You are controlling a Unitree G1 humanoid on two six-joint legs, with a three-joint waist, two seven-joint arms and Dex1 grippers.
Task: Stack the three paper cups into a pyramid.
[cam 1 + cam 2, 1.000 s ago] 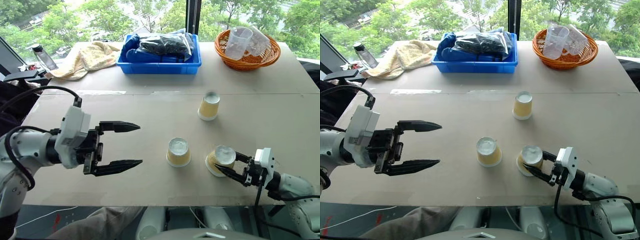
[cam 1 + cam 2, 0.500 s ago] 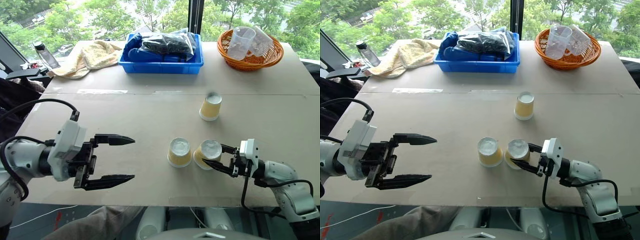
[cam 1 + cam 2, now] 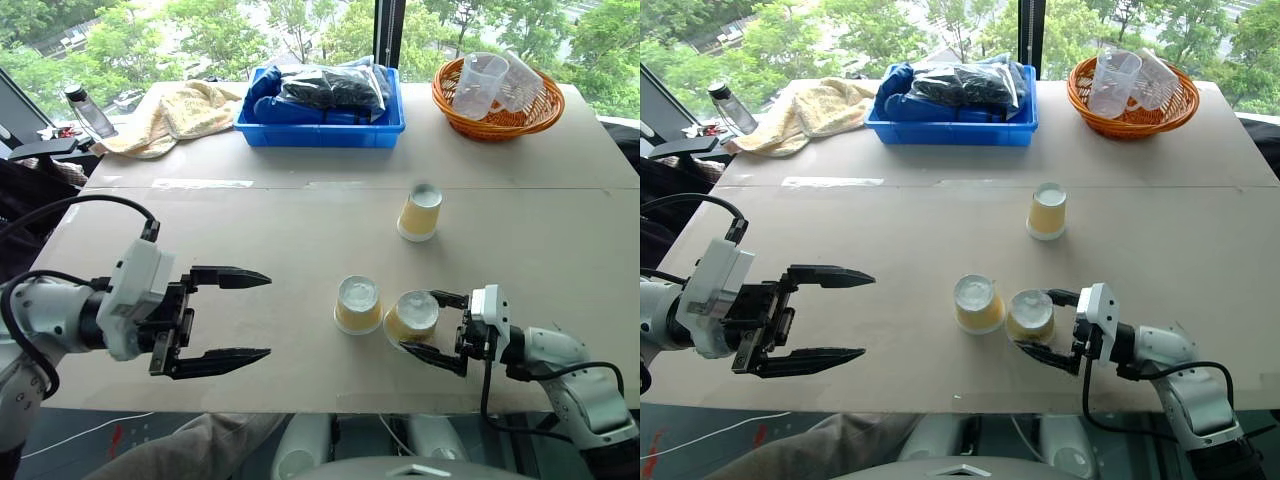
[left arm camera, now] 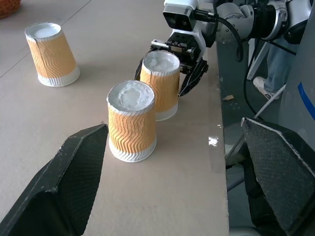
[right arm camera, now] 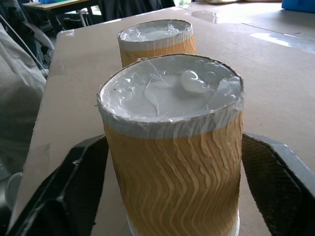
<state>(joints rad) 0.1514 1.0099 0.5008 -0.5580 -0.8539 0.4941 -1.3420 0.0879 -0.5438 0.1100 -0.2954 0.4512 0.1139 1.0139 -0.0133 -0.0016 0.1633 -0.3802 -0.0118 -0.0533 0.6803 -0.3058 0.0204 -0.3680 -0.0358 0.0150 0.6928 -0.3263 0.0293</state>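
I am seeing my right end effector [image 3: 432, 325] spread around one cup [image 3: 411, 316], beside a second cup [image 3: 356, 304] near the tabletop's [image 3: 250, 230] front edge. The third cup [image 3: 419, 211] is standing mid-tabletop. My left end effector [image 3: 248, 315] is hovering, spread, gripping nothing.

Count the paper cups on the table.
3. Two stand upside down side by side near the front edge, the right one between the right gripper's fingers; one stands farther back.
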